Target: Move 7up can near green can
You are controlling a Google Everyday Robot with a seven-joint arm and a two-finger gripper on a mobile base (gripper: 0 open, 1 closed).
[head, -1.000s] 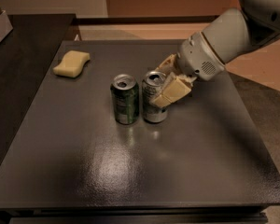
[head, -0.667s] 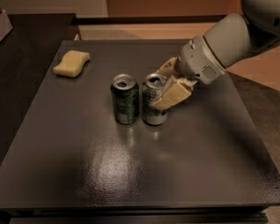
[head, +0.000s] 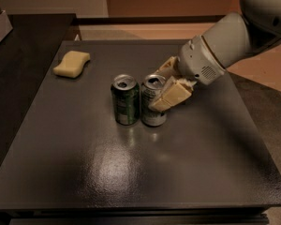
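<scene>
The dark, glossy square table (head: 201,163) carries everything here. The robot's pale grey arm (head: 225,46) reaches in from the upper right, and its cream-padded end effector (head: 167,82) sits at the upper right side of the silver-white 7up can (head: 150,111) with green and red label marks. One of its fingers (head: 173,93) crosses the can's front and the other lies behind the rim. They are opening, already much wider apart than the can.

The 7up can stands upright near the table's middle. It is just beside the dark green can (head: 126,102) with a silver top, on that can's right, and the two are touching or nearly so. A pale yellow sponge (head: 72,63) lies well apart, toward the far left.

The 7up can's tab hole is open, so it is probably light and thin-walled. It would dent under a hard squeeze and tip easily, and its smooth metal is slippery. A grip across the upper body seems sound.

Against a second ago, the fingers have opened wide, but little else differs. Both cans stand where they stood, and the end effector keeps the same place at the can.
</scene>
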